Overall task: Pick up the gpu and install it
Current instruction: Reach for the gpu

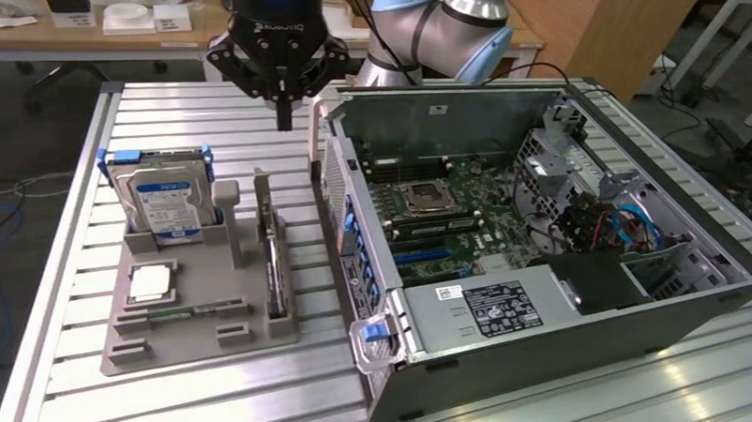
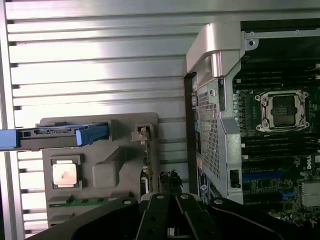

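The gpu (image 1: pixel 272 256) stands on edge in a slot of the grey holder tray (image 1: pixel 196 341), a thin green board with its silver bracket at the far end. In the wrist view the gpu (image 2: pixel 146 159) appears edge-on. My gripper (image 1: pixel 282 123) hangs above the table between the holder and the open computer case (image 1: pixel 471 355). Its fingers are shut together and hold nothing. In the wrist view the gripper (image 2: pixel 170 212) sits just beside the card.
The holder also carries a blue-framed hard drive (image 1: pixel 163 199), a processor chip (image 1: pixel 148 283) and a memory stick (image 1: pixel 188 310). The case lies open with its motherboard (image 1: pixel 458 209) and blue slots (image 1: pixel 427 260) exposed. A slatted metal table (image 1: pixel 204 121) lies beneath.
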Controlling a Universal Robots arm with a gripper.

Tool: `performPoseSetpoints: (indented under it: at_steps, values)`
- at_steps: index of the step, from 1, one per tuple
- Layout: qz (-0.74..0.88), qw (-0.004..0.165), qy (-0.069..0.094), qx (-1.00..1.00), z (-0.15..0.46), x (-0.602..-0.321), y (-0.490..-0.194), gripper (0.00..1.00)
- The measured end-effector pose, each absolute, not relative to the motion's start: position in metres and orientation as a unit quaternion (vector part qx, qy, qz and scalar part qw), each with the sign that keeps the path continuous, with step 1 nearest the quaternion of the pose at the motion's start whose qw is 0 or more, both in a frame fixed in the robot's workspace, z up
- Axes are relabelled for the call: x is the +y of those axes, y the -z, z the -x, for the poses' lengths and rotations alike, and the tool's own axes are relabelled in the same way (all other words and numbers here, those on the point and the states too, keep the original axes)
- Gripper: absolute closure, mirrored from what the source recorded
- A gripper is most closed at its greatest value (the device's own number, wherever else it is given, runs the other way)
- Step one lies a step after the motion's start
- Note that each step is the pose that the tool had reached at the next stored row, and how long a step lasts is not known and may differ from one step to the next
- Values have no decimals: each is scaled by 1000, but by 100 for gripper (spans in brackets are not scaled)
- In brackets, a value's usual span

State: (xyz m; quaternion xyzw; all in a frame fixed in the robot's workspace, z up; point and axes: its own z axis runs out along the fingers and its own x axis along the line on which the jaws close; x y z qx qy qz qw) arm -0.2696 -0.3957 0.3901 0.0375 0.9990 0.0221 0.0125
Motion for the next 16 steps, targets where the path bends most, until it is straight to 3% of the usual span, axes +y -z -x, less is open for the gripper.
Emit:
performPoseSetpoints:
  at_steps: [16]
  values:
    - [-37, 13, -22, 999, 283, -396, -390, 90]
